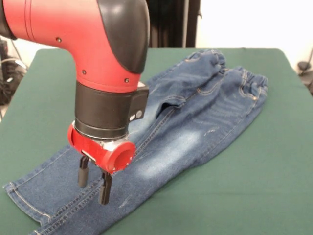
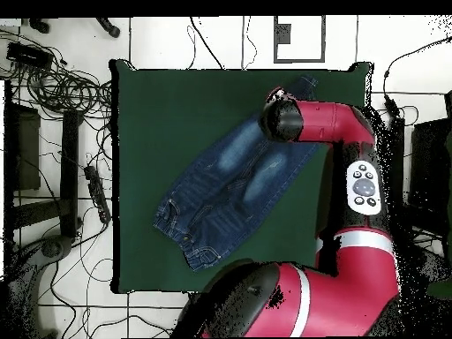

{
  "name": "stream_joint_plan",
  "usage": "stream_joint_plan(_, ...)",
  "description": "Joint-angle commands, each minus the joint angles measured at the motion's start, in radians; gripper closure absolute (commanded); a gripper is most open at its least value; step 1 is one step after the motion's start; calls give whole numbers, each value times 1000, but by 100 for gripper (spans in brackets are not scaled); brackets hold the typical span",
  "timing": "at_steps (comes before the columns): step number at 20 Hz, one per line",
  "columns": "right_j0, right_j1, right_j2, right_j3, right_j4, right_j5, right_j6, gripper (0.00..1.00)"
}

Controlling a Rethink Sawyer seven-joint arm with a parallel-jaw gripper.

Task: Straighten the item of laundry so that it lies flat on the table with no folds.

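Green felt covers the table [image 1: 274,186], which fills most of the front view, with pale wall and dark equipment behind it at the top. Two black fingers [image 1: 82,175] hang from the gripper [image 1: 94,183] with a wide gap between them, holding nothing; their tips sit just above or at the denim of the lower legs, contact unclear. Above them comes one red flange, a black wrist and the single red and black arm [image 1: 93,34] filling the upper left of the frame. One pair of jeans [image 1: 195,127] lies diagonally, hems at lower left, elasticated waistband at upper right, two faded thigh patches showing and a crease near the crotch. The overhead view hides the fingers beneath the arm's wrist, but it shows most of the table outline, the jeans [image 2: 231,190] near its centre with hems at upper right, and cables [image 2: 62,84] on the tiled floor at left.
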Motion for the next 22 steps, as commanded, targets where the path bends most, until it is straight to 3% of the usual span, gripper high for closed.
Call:
stream_joint_plan(1,48,47,47,66,1,-12,-17,0)
stream_joint_plan(10,55,61,29,72,8,-20,24,0)
stream_joint_plan(16,54,50,13,101,23,62,14,0)
stream_joint_plan(22,65,68,-34,153,2,-52,107,0)
